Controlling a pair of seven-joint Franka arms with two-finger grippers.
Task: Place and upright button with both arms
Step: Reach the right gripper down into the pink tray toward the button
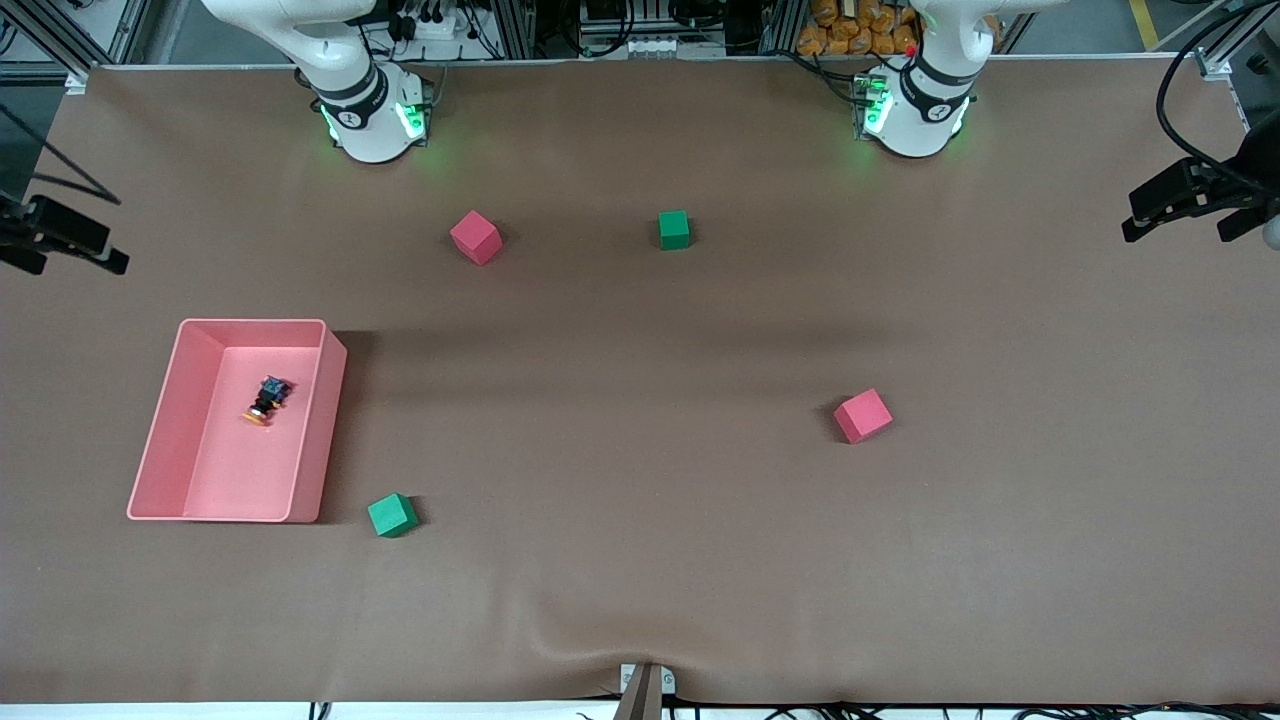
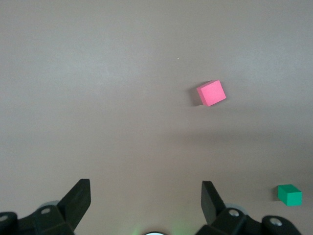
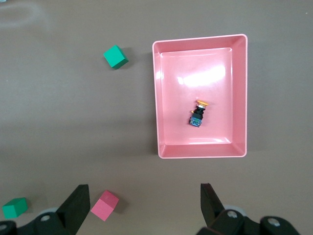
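With both grippers spread and empty, the left gripper (image 2: 145, 198) waiting high over bare table, we judge the right gripper (image 3: 143, 203) should drop straight into the pink tray (image 3: 155, 98) below and ahead of it and pinch the black body of the button (image 3: 198, 114), which lies on its side.

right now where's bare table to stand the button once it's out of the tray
The widest bare patch is mid-table, bordered by the pink tray, the upper pink cube, upper green cube and lower pink cube. It is tighter by the lower green cube beside the tray, where the button lies tipped.
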